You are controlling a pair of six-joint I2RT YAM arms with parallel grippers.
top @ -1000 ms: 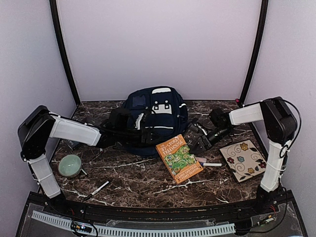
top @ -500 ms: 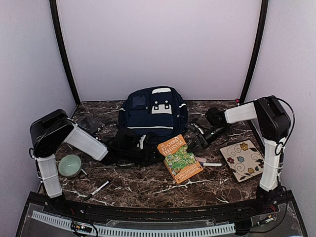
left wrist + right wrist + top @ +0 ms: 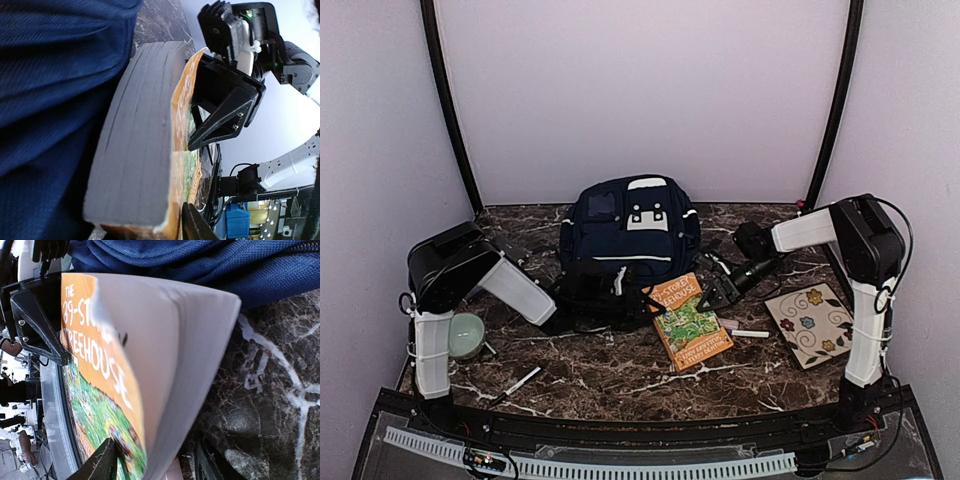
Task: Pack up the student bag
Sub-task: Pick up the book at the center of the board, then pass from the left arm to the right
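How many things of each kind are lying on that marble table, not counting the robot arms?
Navy-blue fabric backpack: 1
Orange paperback book: 1
Pale green bowl: 1
Square flowered tile: 1
White marker pens: 2
Total clearly seen: 6

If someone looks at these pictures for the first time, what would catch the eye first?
The large navy student bag stands out first, at the back middle of the dark marble table. Next comes the bright orange book, lying just in front of the bag to the right, with the right gripper straddling its right edge. A floral tile lies near the table's right edge.
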